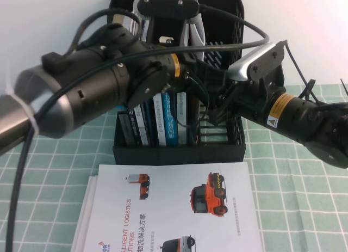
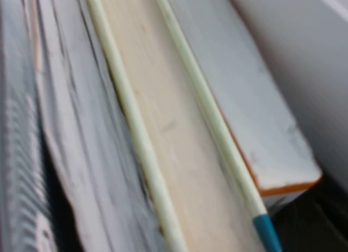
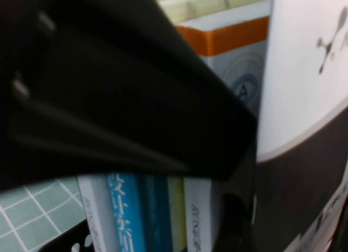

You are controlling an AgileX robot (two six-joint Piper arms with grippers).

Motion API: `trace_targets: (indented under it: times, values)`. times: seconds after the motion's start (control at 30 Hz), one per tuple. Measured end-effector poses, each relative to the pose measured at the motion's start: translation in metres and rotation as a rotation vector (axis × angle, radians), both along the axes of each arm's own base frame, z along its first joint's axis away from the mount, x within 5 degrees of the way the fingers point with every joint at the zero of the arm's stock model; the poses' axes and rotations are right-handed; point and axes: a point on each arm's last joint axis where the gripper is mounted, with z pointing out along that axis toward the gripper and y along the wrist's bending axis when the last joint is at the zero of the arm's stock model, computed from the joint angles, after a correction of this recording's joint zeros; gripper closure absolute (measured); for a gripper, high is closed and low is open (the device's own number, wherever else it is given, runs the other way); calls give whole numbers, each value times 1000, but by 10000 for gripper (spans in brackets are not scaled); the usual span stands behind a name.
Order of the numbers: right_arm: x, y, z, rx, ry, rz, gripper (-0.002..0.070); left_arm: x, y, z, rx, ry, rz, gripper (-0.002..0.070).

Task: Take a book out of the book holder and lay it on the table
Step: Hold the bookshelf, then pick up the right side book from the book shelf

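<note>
Black mesh plastic makes up the book holder (image 1: 179, 148) you see standing upright at the far middle of the worktop (image 1: 293, 181), which is covered in a mint-green cloth with a white grid. Your left tool (image 1: 187, 72) sits over the holder's upper slots, right among the tops of the books; whether it is open or closed you cannot tell, since the arm's body hides it and its wrist view shows only page edges pressed close. Your right tool (image 1: 217, 108) reaches in from the right, up at the top of the holder by the book tops, with its jaws spread wide and nothing visibly held between them. The book (image 1: 194, 31), a thin white-and-grey brochure, stands upright in the holder, its top edge rising just behind the left arm's camera. The blue-spined books (image 1: 163, 121) stand packed in the left slots. In front of the holder, the white brochure picturing orange vehicles (image 1: 174, 208) lies flat on the cloth, close to the holder's base.
</note>
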Motion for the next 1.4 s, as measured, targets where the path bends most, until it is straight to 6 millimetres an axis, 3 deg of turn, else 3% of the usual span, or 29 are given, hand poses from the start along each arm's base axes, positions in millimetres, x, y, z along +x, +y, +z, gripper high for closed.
trace_targets:
  times: [0.43, 0.5, 0.67, 0.83, 0.93, 1.03, 1.27, 1.4]
  values:
    - [3, -3, 2, 36, 8, -52, 276, 5, 7, -6, -9, 59, 148, 678]
    - [3, -3, 2, 26, -2, -52, 332, 5, 6, -6, -13, 58, 150, 678]
    - [3, -2, 3, 36, -7, -60, 591, 5, 7, -5, -17, 61, 156, 678]
    - [4, -3, 5, 76, -36, -71, 647, 3, 8, 0, -40, 58, 161, 678]
    - [3, -5, 18, 96, -105, -93, 651, -6, 13, 19, -75, 19, 150, 678]
    - [-1, -12, 44, 122, -180, -135, 652, -21, 23, 49, -118, -44, 139, 678]
    - [-35, -32, 128, 196, -409, -178, 659, -80, 58, 124, -213, -211, 72, 678]
    - [-59, -44, 162, 140, -459, -202, 659, -116, 88, 155, -240, -270, 61, 678]
